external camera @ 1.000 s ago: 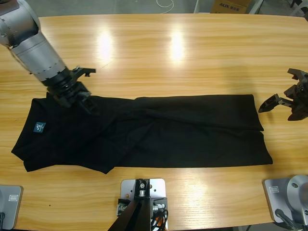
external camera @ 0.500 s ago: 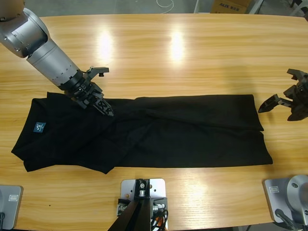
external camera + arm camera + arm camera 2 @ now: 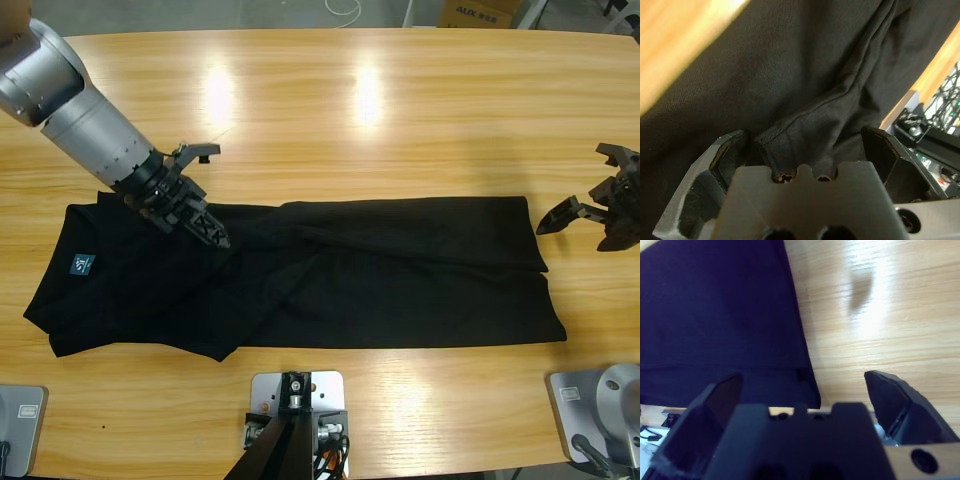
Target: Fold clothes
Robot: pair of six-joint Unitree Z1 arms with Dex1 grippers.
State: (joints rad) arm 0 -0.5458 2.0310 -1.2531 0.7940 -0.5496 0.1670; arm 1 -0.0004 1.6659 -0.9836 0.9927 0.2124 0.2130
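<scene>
The clothes, one black polo shirt (image 3: 380,270), lie flat lengthwise across the table (image 3: 350,120), with a teal neck label (image 3: 81,265) at the left end. My left gripper (image 3: 205,222) rests on the shirt's upper edge left of the middle. In the left wrist view this gripper (image 3: 807,145) is open, and a raised fold of the black shirt (image 3: 790,75) sits between its jaws. My right gripper (image 3: 580,215) hovers open just off the shirt's right end. In the right wrist view the gripper (image 3: 805,390) straddles the corner of the shirt's hem (image 3: 715,315).
Bare wood lies behind the shirt and in front of it. A yellow box (image 3: 478,12) and a white cable (image 3: 345,8) sit beyond the table's far edge. Equipment with cables (image 3: 935,135) shows past the near edge in the left wrist view.
My left gripper slid right along the shirt's upper edge, then drew back a little to the left. The right gripper and the shirt's right end have not moved.
</scene>
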